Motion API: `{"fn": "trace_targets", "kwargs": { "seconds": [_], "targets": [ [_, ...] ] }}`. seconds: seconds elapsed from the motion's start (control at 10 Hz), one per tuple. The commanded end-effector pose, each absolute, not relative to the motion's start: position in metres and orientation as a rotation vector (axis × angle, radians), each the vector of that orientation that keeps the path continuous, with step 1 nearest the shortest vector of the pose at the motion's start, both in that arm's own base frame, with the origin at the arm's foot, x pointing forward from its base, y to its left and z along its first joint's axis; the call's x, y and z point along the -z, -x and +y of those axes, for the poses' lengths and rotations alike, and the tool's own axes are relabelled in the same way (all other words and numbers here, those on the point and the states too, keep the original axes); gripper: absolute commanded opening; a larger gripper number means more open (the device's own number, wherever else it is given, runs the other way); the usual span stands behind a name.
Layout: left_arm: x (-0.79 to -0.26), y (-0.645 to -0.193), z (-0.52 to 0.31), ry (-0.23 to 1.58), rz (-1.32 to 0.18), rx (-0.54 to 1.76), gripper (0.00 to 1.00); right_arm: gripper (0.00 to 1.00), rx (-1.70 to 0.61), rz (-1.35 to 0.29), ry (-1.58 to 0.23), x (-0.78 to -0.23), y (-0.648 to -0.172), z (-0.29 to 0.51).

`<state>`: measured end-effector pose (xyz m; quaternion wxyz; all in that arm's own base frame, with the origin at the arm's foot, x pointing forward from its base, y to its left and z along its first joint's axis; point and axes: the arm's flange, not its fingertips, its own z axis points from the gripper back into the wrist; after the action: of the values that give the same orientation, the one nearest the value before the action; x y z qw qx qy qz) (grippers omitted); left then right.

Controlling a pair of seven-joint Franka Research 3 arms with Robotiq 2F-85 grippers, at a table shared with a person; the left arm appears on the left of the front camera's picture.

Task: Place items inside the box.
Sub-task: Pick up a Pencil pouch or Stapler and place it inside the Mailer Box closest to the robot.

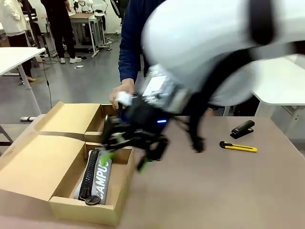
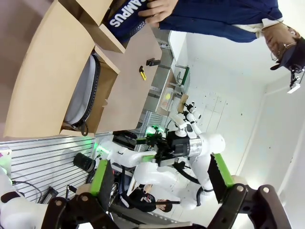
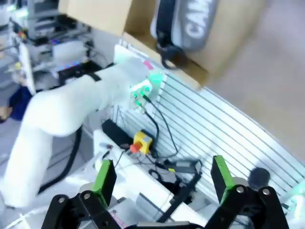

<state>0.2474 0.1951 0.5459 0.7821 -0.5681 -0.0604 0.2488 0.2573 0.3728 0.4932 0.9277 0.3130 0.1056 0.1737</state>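
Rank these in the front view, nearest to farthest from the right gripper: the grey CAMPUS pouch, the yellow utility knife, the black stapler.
Measured from the right gripper:
1. Grey CAMPUS pouch, inside the box, just below the gripper.
2. Yellow utility knife, far off to the right.
3. Black stapler, just behind the knife, slightly farther.

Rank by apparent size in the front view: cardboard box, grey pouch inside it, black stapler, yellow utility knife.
1. cardboard box
2. grey pouch
3. black stapler and yellow utility knife: too close to rank. The knife looks longer, the stapler bulkier. Both lie farther from the camera than the box.
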Motion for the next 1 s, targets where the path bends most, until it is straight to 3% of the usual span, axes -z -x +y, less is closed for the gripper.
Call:
{"fn": "trace_targets", "kwargs": {
  "seconds": [0.0,0.1,0.2,0.4,0.5,0.6,0.9],
  "targets": [
    [-0.546,-0.244,0.196,1.222,-0.125,-0.521,1.00,1.00,-0.252,0.133,-0.792,-0.478,-0.242,0.266],
    [-0.546,-0.244,0.196,1.222,-0.125,-0.521,1.00,1.00,-0.080,0.013,-0.958,-0.469,-0.235,0.231],
    [-0.546,-0.244,0.196,1.222,-0.125,-0.521,1.00,1.00,-0.315,0.192,-0.726,-0.493,-0.254,0.314],
    [-0.546,-0.244,0.196,1.222,-0.125,-0.521,1.00,1.00,-0.315,0.192,-0.726,-0.493,-0.254,0.314],
    [-0.546,-0.244,0.196,1.222,-0.125,-0.521,1.00,1.00,-0.248,0.150,-0.810,-0.483,-0.238,0.270],
    [-0.546,-0.244,0.196,1.222,-0.125,-0.521,1.00,1.00,-0.197,0.100,-0.988,-0.498,-0.260,0.234],
    [-0.546,-0.244,0.196,1.222,-0.125,-0.521,1.00,1.00,-0.025,0.011,-1.230,-0.519,-0.277,0.064]
  ]
}}
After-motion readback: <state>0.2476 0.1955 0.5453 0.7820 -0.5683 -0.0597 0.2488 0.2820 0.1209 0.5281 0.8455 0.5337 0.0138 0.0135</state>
